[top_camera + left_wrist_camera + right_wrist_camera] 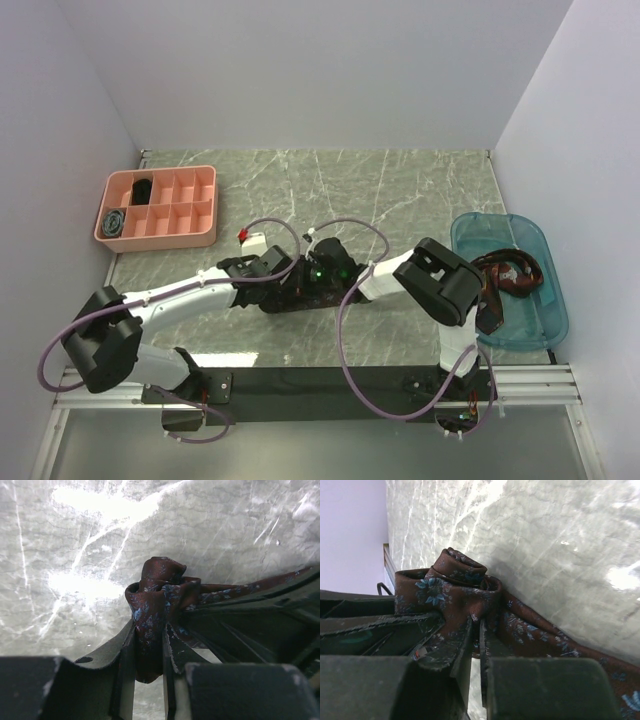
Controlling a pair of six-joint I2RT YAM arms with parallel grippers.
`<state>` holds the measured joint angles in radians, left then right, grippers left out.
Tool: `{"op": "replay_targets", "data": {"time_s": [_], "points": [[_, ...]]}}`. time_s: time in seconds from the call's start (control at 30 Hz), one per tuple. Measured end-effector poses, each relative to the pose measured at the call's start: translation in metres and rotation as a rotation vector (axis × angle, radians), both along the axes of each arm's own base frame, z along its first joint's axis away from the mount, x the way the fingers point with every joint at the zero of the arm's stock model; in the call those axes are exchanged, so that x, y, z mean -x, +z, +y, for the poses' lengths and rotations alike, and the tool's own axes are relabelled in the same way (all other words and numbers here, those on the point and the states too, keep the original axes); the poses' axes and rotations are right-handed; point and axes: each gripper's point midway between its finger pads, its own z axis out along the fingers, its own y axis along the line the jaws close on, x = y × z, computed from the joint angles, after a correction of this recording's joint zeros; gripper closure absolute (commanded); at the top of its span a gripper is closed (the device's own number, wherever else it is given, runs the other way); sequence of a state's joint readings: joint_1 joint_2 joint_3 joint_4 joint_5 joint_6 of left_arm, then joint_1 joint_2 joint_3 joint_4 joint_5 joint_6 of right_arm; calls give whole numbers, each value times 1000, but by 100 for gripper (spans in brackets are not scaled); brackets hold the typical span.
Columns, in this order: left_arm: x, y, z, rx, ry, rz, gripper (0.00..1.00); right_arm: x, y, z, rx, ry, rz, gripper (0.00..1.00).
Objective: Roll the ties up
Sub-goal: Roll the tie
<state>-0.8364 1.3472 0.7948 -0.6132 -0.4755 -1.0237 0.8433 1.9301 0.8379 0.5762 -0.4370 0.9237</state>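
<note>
A dark maroon tie with small blue flowers [160, 587] lies partly coiled on the marble table, and both grippers meet at it. My left gripper [148, 630] is shut on a fold hanging from the coil. The right gripper [479, 625] is shut on the fabric just below the same coil [462, 575], and the loose strip [555, 640] trails off to the lower right. From above, the two grippers [285, 275] [318, 270] almost touch at the table's middle and hide the tie. Another maroon tie [512, 272] lies in the blue tray.
A blue plastic tray [540, 330] sits at the right edge. At the back left stands a pink divided box [190, 215] with two rolled ties [113, 222] [143, 190] in its left cells. Purple cables [345, 330] loop over both arms. White walls close three sides.
</note>
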Motion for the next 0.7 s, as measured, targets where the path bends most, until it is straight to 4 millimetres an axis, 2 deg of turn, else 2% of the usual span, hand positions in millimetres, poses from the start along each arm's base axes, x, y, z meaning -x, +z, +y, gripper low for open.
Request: {"op": "replay_targets", "data": {"time_s": [0.27, 0.33, 0.43, 0.53, 0.7], "points": [[4, 3, 1, -75, -37, 10, 99, 6, -4, 9, -14, 5, 28, 87], [5, 3, -1, -92, -50, 6, 99, 6, -4, 10, -18, -1, 39, 77], [6, 2, -5, -126, -76, 3, 99, 8, -7, 7, -19, -10, 51, 68], [8, 0, -10, -141, -96, 5, 99, 9, -11, -6, -19, -27, 59, 66], [8, -1, -20, -112, -101, -4, 99, 13, -3, -44, 34, -72, 40, 66]]}}
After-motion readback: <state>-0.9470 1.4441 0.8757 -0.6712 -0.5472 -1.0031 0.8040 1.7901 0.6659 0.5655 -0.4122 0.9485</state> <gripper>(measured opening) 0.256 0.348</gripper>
